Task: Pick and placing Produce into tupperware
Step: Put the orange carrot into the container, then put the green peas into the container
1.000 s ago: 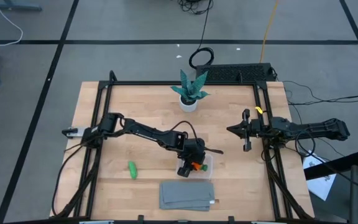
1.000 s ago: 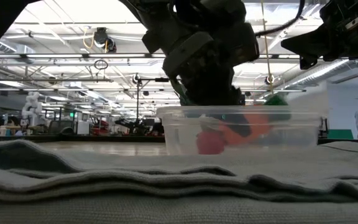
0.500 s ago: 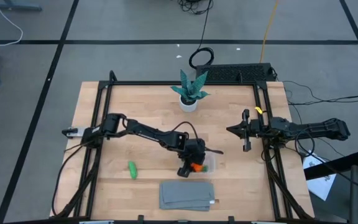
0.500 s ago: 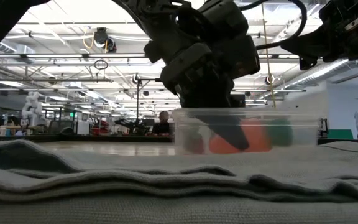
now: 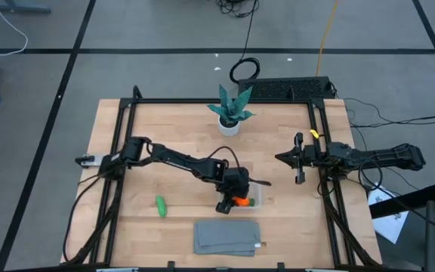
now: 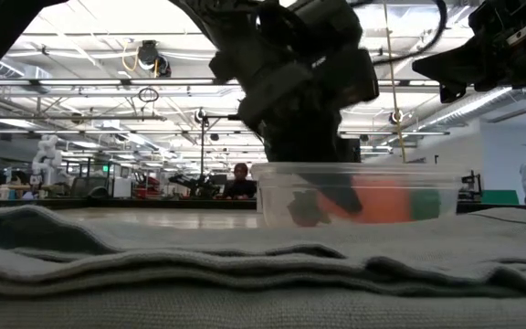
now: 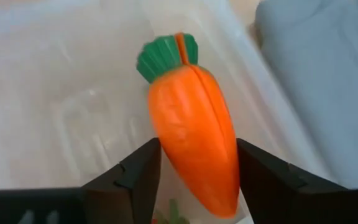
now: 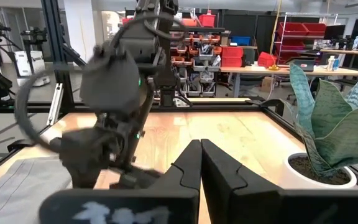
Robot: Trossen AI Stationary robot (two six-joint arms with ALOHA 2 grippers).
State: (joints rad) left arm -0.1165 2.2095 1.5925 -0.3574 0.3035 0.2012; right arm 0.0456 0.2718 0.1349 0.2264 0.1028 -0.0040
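My left hand (image 7: 191,177) pinches the carrot (image 7: 191,140) over the box (image 5: 249,199), its long axis roughly level; right hand (image 8: 201,163) pressed together

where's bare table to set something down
Bare wood lies between the potted plant and the left arm, and between the plant and the right gripper. It is crowded where the left gripper holds the carrot over the tupperware, beside the grey cloth.
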